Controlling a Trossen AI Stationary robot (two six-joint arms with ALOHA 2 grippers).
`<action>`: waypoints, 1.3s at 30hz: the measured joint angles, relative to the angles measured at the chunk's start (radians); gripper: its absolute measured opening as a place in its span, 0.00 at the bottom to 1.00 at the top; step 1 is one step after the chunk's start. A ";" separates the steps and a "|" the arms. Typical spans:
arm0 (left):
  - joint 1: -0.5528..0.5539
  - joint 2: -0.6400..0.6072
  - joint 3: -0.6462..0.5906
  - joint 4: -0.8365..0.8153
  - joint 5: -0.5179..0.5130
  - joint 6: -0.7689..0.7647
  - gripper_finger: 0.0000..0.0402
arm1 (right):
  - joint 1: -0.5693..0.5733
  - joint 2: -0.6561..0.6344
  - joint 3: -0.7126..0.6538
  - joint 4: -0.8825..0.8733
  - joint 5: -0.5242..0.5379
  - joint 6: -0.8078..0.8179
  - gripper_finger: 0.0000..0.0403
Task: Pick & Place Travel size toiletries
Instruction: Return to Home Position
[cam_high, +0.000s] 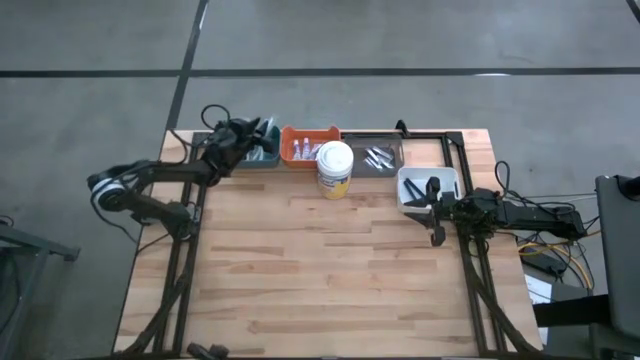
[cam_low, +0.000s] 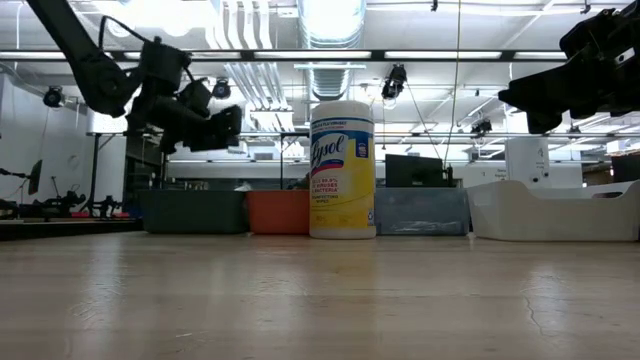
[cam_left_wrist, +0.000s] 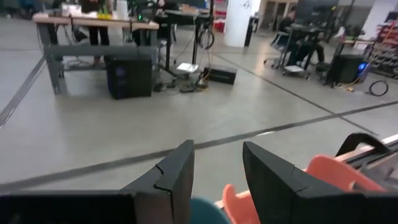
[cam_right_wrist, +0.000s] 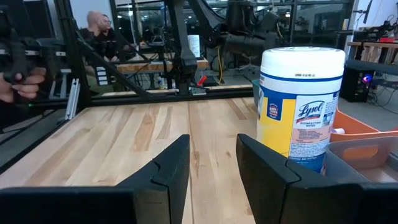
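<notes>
Small white tubes (cam_high: 305, 150) lie in the orange bin (cam_high: 296, 134). Silver tubes (cam_high: 378, 156) lie in the grey bin (cam_high: 352, 160). My left gripper (cam_high: 264, 130) hangs open and empty above the teal bin (cam_high: 258, 158). In the left wrist view (cam_left_wrist: 217, 168) nothing shows between its fingers. It also shows in the low view (cam_low: 222, 125), clear above the bins. My right gripper (cam_high: 436, 208) is open and empty at the white bin's (cam_high: 410, 178) near side, pointing toward the table's left. The right wrist view (cam_right_wrist: 212, 165) shows only bare table between its fingers.
A yellow-and-white Lysol wipes canister (cam_high: 335, 168) stands upright just in front of the orange and grey bins. It shows close on one side in the right wrist view (cam_right_wrist: 301, 106). The four bins form a row along the far edge. People sit beyond the table (cam_right_wrist: 99, 28).
</notes>
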 joint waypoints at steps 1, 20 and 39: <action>-0.005 -0.011 0.000 0.000 0.000 0.006 0.35 | 0.000 0.000 0.000 0.000 0.000 0.000 0.32; -0.144 -0.070 0.000 0.009 0.108 0.069 0.35 | 0.000 0.000 0.000 0.000 0.000 -0.001 0.32; -0.326 -0.070 0.000 0.025 0.177 0.236 0.35 | 0.000 0.000 0.000 0.000 0.000 0.000 0.32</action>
